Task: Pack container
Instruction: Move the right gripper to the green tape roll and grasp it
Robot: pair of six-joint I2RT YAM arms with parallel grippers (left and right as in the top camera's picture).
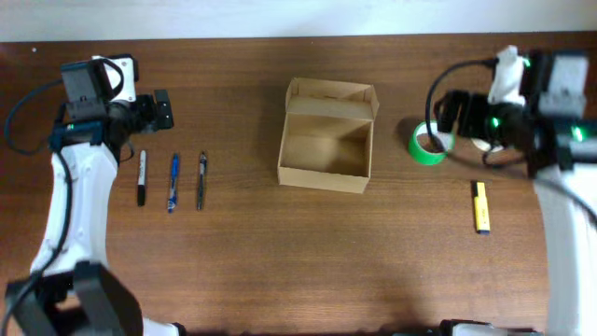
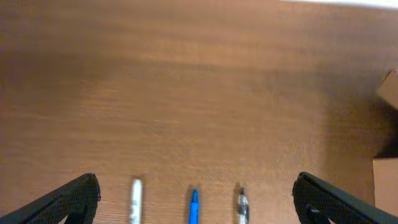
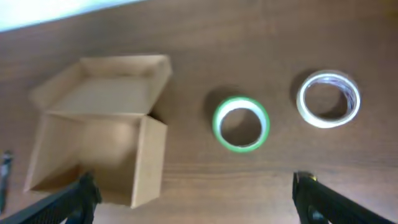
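Note:
The container (image 1: 322, 175), a tan cardboard box, stands open and empty at the table's middle, with its lid flap folded back. In the right wrist view the container (image 3: 151, 158) is at the left. A green tape roll (image 1: 417, 146) (image 3: 216, 124) and a white tape roll (image 3: 303, 102) lie to its right. My right gripper (image 1: 449, 112) (image 3: 193, 199) hovers open above the rolls and holds nothing. A white-and-black marker (image 1: 142, 176) (image 2: 135, 199), a blue pen (image 1: 173, 182) (image 2: 193, 210) and a dark pen (image 1: 201, 179) (image 2: 242, 206) lie side by side on the left. My left gripper (image 1: 157, 112) (image 2: 196, 200) hangs open over them.
A yellow highlighter (image 1: 480, 206) lies near the right side, in front of the tape rolls. The box's corner (image 2: 388, 186) shows at the right edge of the left wrist view. The table is dark brown wood (image 1: 308, 261).

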